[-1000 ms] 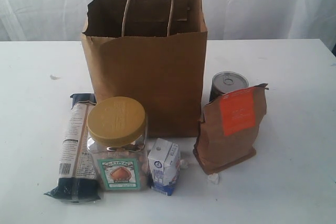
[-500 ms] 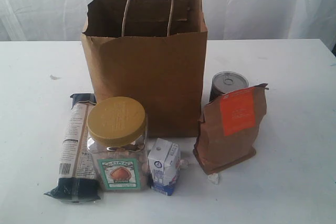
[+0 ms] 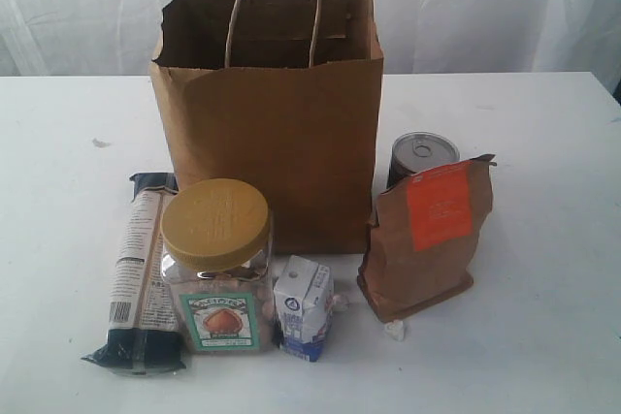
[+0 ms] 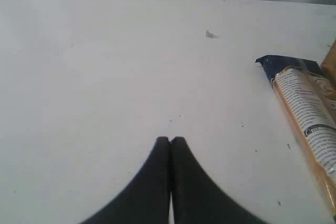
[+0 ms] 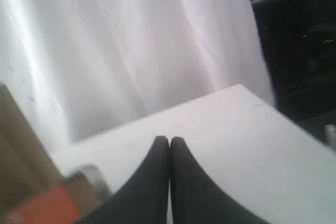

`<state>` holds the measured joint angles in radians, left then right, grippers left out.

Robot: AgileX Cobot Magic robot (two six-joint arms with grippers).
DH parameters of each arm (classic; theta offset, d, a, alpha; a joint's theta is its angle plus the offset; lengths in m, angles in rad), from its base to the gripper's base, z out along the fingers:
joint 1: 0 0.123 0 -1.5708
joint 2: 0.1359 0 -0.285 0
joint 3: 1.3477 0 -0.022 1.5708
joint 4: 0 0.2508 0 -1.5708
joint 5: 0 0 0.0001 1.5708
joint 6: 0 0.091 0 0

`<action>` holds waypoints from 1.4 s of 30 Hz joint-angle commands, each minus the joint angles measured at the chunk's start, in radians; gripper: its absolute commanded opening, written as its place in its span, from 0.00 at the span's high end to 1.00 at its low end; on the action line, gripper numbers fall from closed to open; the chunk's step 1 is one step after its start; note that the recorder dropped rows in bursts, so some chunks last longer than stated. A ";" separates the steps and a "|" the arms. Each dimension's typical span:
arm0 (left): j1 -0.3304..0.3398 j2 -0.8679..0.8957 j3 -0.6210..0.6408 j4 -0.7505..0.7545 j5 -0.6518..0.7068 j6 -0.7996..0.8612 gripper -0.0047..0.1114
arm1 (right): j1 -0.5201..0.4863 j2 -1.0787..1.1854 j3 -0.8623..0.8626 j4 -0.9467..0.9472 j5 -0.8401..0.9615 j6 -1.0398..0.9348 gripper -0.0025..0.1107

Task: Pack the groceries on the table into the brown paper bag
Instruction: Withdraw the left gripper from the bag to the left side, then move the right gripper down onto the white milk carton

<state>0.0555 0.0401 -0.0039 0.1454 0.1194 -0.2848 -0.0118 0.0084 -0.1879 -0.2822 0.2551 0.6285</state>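
**A:** Where's the bag?

**B:** The bag (image 3: 281, 143) stands upright and open-mouthed at the back middle of the bench (image 3: 543, 336), with its loop handles up.

**A:** And the groceries?

**B:** They all sit on the bench in front of it. The packet (image 3: 141, 269) lies flat on the left, touching or just beside the nut jar (image 3: 215, 269), which stands upright with its tan lid on. The carton (image 3: 303, 309) stands just right of the nut jar. Further right the pouch (image 3: 427, 239) stands upright. The can (image 3: 422, 154) is just behind it, close to the bag's right side.

**A:** The claws?

**B:** The left claw (image 4: 169, 140) is pressed together and pinching nothing. It hangs over bare bench, with the packet's dark end well off to one side. The right claw (image 5: 169, 139) is pressed together too and also pinches nothing. The pouch and can show as a blur near it, with a white curtain (image 5: 131, 51) beyond.
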 commanded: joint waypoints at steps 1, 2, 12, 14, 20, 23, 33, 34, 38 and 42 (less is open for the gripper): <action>0.001 -0.004 0.004 -0.009 0.004 -0.007 0.96 | 0.001 0.004 -0.001 0.243 -0.241 0.228 0.98; 0.001 -0.004 0.004 -0.009 0.004 -0.007 0.96 | 0.001 0.004 -0.001 0.288 -0.442 0.250 0.98; 0.001 -0.004 0.004 -0.009 0.004 -0.007 0.96 | 0.001 0.209 -0.144 0.479 -0.928 0.093 0.98; 0.001 -0.004 0.004 -0.009 0.004 -0.007 0.96 | 0.001 0.297 -0.179 0.387 -0.835 -0.146 0.98; 0.001 -0.004 0.004 -0.009 0.004 -0.005 0.96 | 0.001 0.577 -0.198 0.147 -0.029 -1.118 0.98; 0.001 -0.004 0.004 -0.009 0.004 -0.005 0.96 | 0.001 0.686 -0.198 0.143 0.175 -1.125 0.98; 0.001 -0.004 0.004 -0.009 0.004 -0.005 0.96 | 0.010 0.772 -0.220 0.229 0.418 -1.062 0.98; 0.001 -0.004 0.004 -0.009 0.004 -0.005 0.96 | 0.020 0.772 -0.234 0.241 0.432 -1.062 0.98; 0.001 -0.004 0.004 -0.009 0.004 -0.005 0.96 | 0.101 0.774 -0.328 0.362 0.530 -1.117 0.98; 0.001 -0.004 0.004 -0.009 0.004 -0.005 0.96 | 0.221 0.814 -0.400 0.412 0.717 -1.175 0.98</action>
<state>0.0555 0.0401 -0.0039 0.1454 0.1194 -0.2848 0.1398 0.7944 -0.5513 0.1077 0.8452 -0.5113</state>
